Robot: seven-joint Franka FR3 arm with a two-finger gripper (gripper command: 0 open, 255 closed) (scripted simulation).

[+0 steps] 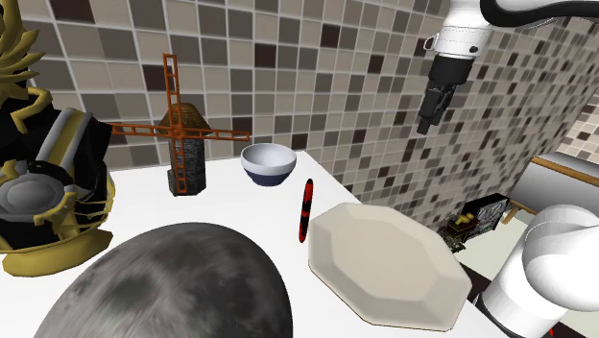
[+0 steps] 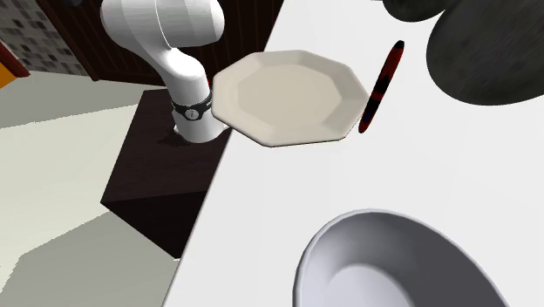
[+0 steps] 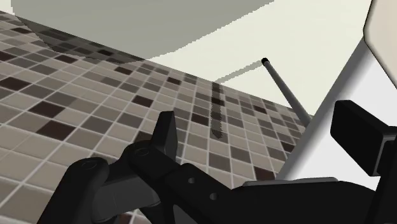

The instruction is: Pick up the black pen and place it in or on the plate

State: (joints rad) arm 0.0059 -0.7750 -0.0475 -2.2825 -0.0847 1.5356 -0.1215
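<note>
Far left, a gold-and-black statue (image 1: 43, 173), with a dark ball (image 1: 163, 283) at its 5 o'clock. Next the windmill (image 1: 184, 144), then the bowl (image 1: 268, 163). The pen (image 1: 304, 209), red with black bands, lies flat on the table (image 1: 230, 206), just beside the plate (image 1: 384, 259), at its 9 o'clock. The gripper (image 1: 428, 117) hangs high at the plate's 1 o'clock, its 2 fingers (image 3: 167, 130) spread wide, clasping nothing.

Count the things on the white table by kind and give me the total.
Dishes: 2 (plate, bowl)
Pens: 1 (red and black pen)
Ornaments: 3 (windmill, grey ball, gold and black figure)
Total: 6
</note>
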